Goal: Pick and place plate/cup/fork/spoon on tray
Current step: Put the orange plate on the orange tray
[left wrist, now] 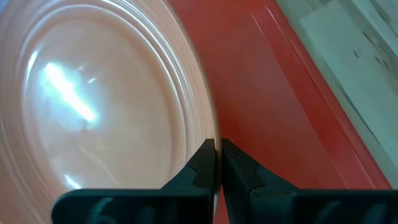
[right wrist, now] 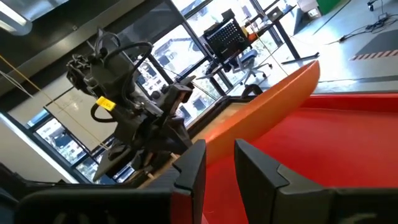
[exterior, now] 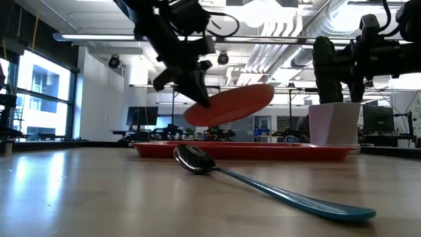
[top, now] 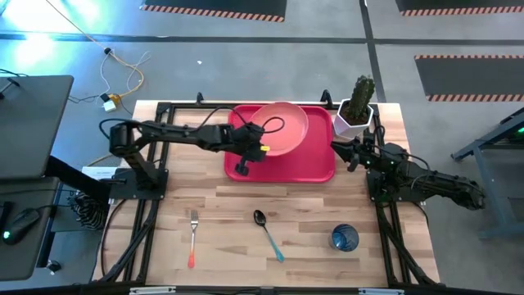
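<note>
Going left to right across the table (top: pixel 303 205), with the tray (top: pixel 315 164) as the anchor for everything. The fork (top: pixel 192 233) was laid flat on the wood well in front of the tray's left end, tines pointed toward it. The left gripper (top: pixel 247 147) was moving over the tray's left half, fingers (left wrist: pixel 202 168) pinched tight on the plate's (top: pixel 285 129) rim. The plate was held tilted above the tray; in the low view it (exterior: pixel 230 105) was clearly lifted off the tray floor (exterior: pixel 263 151), higher on its right side. The spoon (top: pixel 268 233) was left on the wood in front of the tray's middle, bowl toward the tray, blue handle angled away from it. The cup (top: pixel 345 238) was seen standing well in front of the tray's right corner, closer to the table's near edge. A cactus pot (top: pixel 357 111) was sat just off the tray's far right corner. The right gripper (top: pixel 354 152) was hung just beside the tray's right edge, below the pot, fingers (right wrist: pixel 186 174) spread a bit with nothing between them, pointed in over the tray (right wrist: pixel 348 143) toward the plate (right wrist: pixel 273 99).
</note>
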Motion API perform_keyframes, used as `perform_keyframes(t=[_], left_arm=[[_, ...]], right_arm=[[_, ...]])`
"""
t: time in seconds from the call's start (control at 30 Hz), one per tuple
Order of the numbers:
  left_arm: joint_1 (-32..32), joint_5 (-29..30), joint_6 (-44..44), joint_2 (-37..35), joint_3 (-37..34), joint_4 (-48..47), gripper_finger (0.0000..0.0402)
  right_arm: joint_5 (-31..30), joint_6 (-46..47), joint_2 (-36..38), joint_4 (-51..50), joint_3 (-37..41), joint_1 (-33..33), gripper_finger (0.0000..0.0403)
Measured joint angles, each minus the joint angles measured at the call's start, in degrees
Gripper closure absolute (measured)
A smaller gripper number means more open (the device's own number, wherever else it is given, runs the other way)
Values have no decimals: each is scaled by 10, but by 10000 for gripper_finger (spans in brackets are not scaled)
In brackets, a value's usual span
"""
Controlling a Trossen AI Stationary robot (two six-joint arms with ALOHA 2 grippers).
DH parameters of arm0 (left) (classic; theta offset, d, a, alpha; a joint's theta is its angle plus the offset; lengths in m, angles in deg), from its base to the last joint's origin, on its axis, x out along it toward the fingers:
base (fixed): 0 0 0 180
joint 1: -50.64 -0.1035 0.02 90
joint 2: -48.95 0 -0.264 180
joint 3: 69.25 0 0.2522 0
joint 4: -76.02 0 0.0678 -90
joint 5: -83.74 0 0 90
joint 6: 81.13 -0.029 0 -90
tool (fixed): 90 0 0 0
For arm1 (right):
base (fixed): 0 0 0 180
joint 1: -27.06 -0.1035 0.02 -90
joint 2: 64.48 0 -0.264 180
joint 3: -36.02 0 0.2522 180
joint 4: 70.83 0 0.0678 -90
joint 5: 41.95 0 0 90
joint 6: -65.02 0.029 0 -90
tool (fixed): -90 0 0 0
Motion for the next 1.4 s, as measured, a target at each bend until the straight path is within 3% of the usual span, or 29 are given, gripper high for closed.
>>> perform_keyframes(t=[0.37, 0.57, 1.4], left_arm=[[6, 5, -51, 68, 73, -68, 398], [17, 36, -94, 76, 74, -98, 398], [27, 63, -92, 125, 74, -117, 398]], right_arm=[[0, 0, 0, -5, 0, 0, 328], [0, 0, 0, -7, 0, 0, 328], [1, 0, 0, -19, 0, 0, 328]])
